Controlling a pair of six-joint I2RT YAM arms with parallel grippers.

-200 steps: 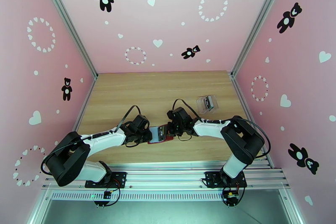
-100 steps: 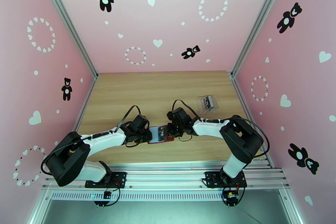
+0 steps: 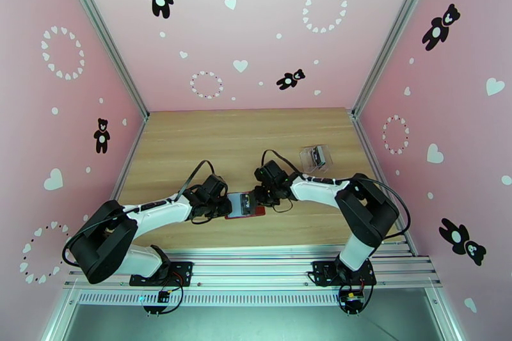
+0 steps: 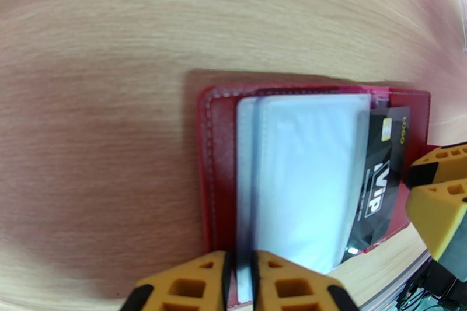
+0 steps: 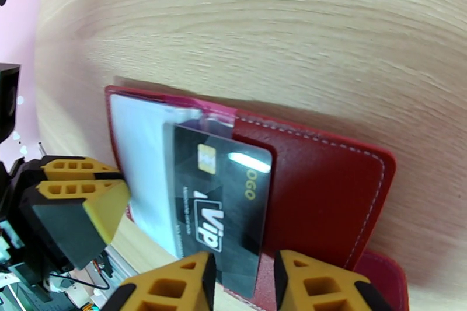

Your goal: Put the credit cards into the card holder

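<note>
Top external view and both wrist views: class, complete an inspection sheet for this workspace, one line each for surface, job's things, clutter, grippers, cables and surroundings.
Surface: pale wooden table, level.
Job's things: red card holder lies open near the front edge; black VIP card sits partly under a clear sleeve, one end sticking out.
Clutter: clear plastic box far right, apart from the holder.
Grippers: left gripper pinches the holder's pale sleeves; right gripper has its jaws apart, the card's end between them.
Cables: black cables loop above both wrists.
Surroundings: pink walls with bears and hearts; metal rail in front.
</note>
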